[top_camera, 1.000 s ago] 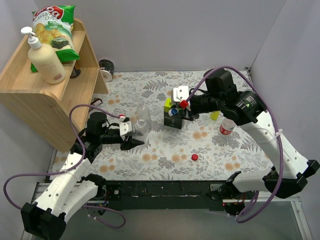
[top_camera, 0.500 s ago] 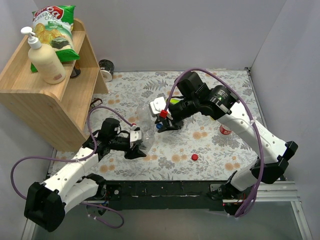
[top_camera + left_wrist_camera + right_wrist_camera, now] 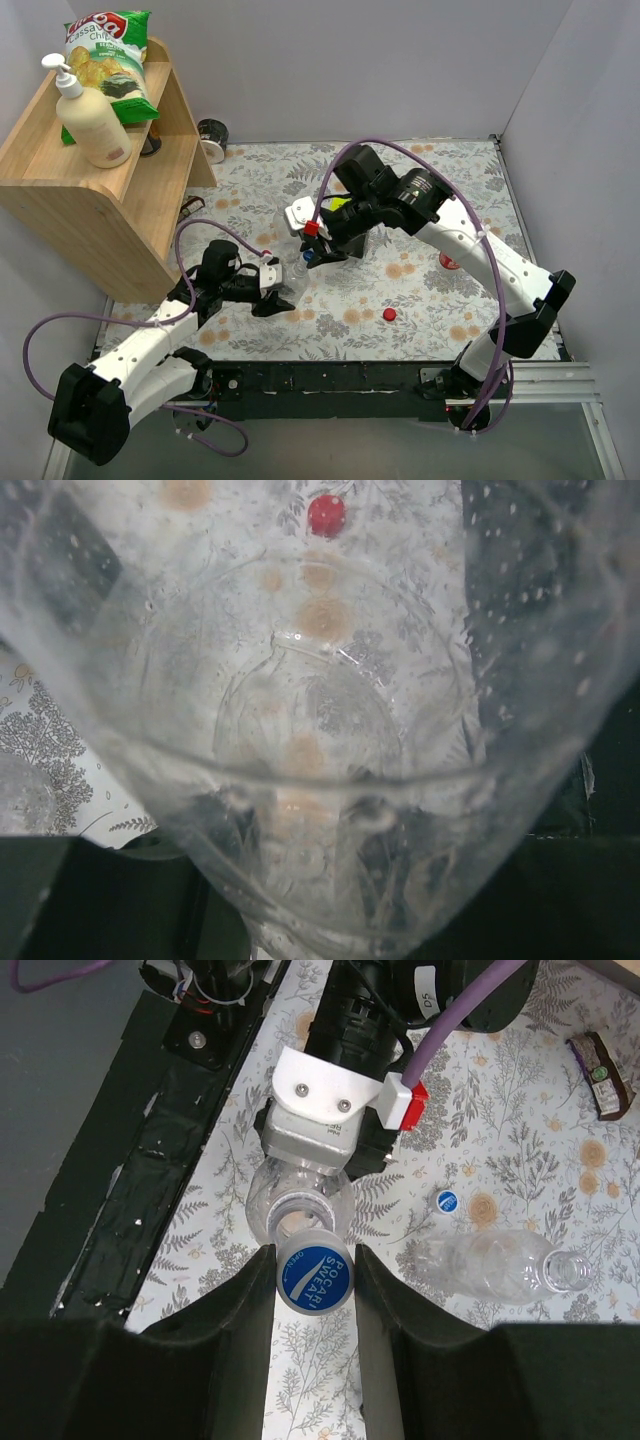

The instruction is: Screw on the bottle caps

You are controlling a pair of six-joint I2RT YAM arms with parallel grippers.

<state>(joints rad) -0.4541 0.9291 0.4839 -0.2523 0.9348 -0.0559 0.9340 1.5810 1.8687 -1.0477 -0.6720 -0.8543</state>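
At the left, the left arm [image 3: 150, 340] is stretching low along the near side. Its left gripper [image 3: 281, 287] is clamping a small clear plastic bottle [image 3: 296, 1208] by the body, with the open mouth facing the right wrist camera. Within the last second it has slid a little nearer and rightward. Just right of it, the right gripper [image 3: 309, 252] is pinching a round blue plastic cap [image 3: 314, 1278] between its fingers. That arm has swung left from mid-table and is now arching high, wrist bent down. The cap is hovering just beside the mouth, overlapping its rim in the wrist view, so carrying looks finished; centring, seating and twisting remain. Further right, a small red plastic cap [image 3: 389, 314] is lying loose on the floral table [image 3: 440, 170], and a red-labelled bottle [image 3: 449, 262] is peeking from behind the right forearm [image 3: 480, 245].
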